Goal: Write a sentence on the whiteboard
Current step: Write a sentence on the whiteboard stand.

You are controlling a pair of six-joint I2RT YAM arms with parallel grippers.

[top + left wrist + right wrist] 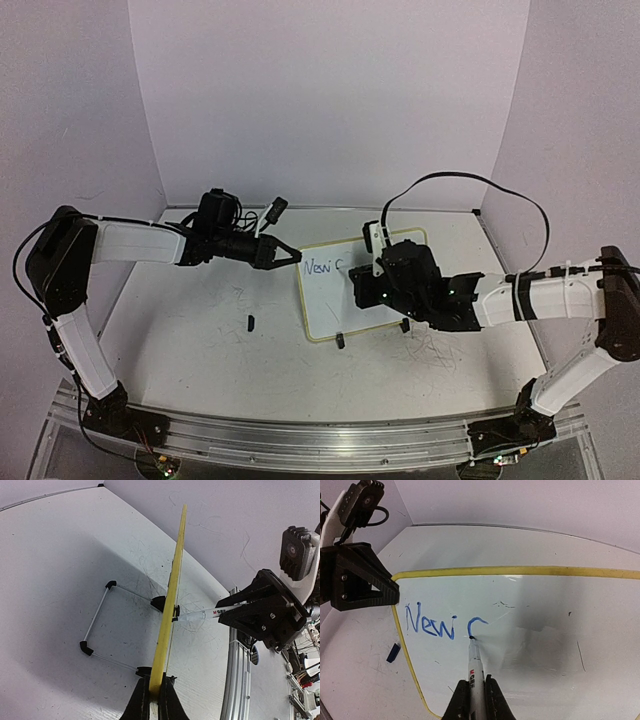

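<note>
Scribbled white table (pixel 200 320), pale walls (pixel 330 100). One whiteboard (pixel 325 305) stands on it, left gripper (pixel 290 256) clamped on its edge; right gripper (pixel 475 700) clasps one marker (pixel 476 667), tip on the board beside the sentence (pixel 437 622), reading "New"

Saw a glossy, smooth whiteboard (pixel 545 610) beneath the marker (pixel 474 660) tip, rimmed in yellowish plastic. Noted matt black plastic on the right gripper (pixel 476 694) around the barrel, and a matt, scuffed table (pixel 355 690) leftward.

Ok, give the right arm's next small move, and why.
Probably pull the white marker onward to continue the blue curve after "New" on the yellow-framed whiteboard: the tip sits at the curve's end, the right gripper grips the marker, the left gripper clamps the board.
</note>
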